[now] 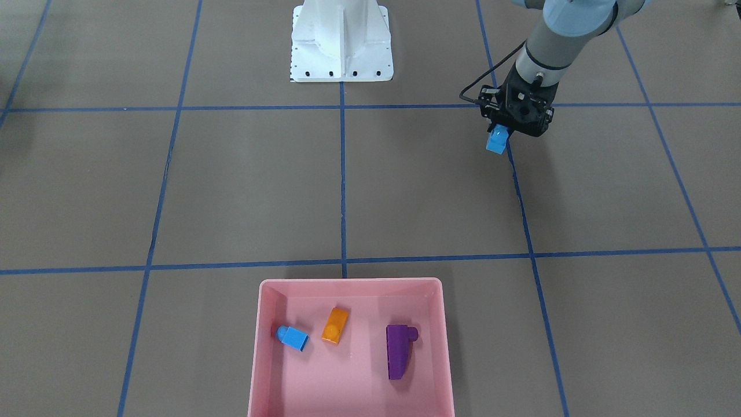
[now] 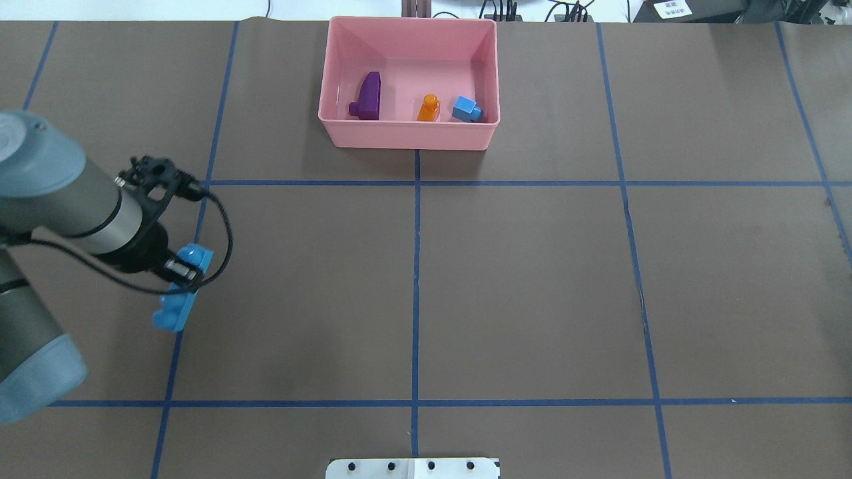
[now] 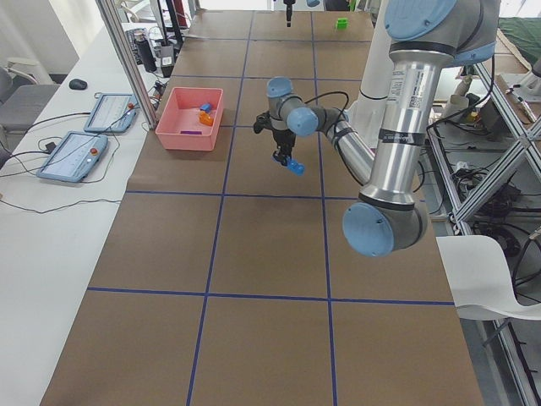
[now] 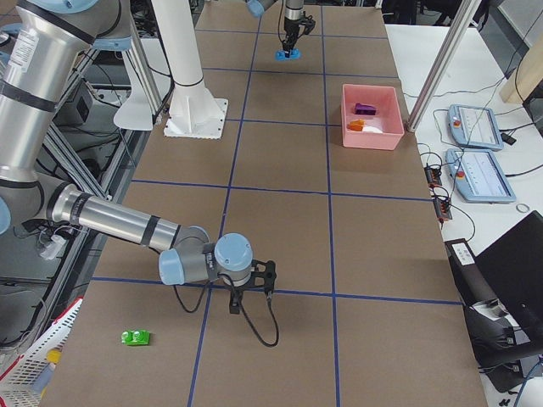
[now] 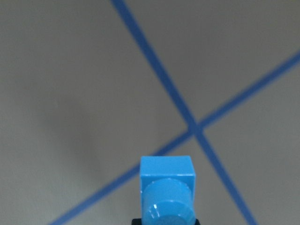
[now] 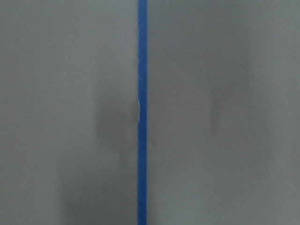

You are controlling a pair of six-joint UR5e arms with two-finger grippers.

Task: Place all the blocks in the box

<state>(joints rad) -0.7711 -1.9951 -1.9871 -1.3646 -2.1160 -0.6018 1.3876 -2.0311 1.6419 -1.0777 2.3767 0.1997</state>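
My left gripper (image 2: 182,271) is shut on the long blue brick (image 2: 174,313) and holds it level over the brown table, far from the pink box (image 2: 406,134); it also shows in the left wrist view (image 5: 168,187). The box (image 1: 350,282) holds the purple wedge (image 1: 398,350), the orange brick (image 1: 334,325) and the small blue brick (image 1: 292,337). The green brick (image 4: 136,337) lies on the table near my right gripper (image 4: 248,298), which hangs low over a blue tape line. The right gripper is open.
The white robot base (image 1: 341,46) stands at mid-table. Blue tape lines (image 2: 416,266) cross the brown table. Tablets (image 4: 475,127) and cables lie on the side bench beyond the box.
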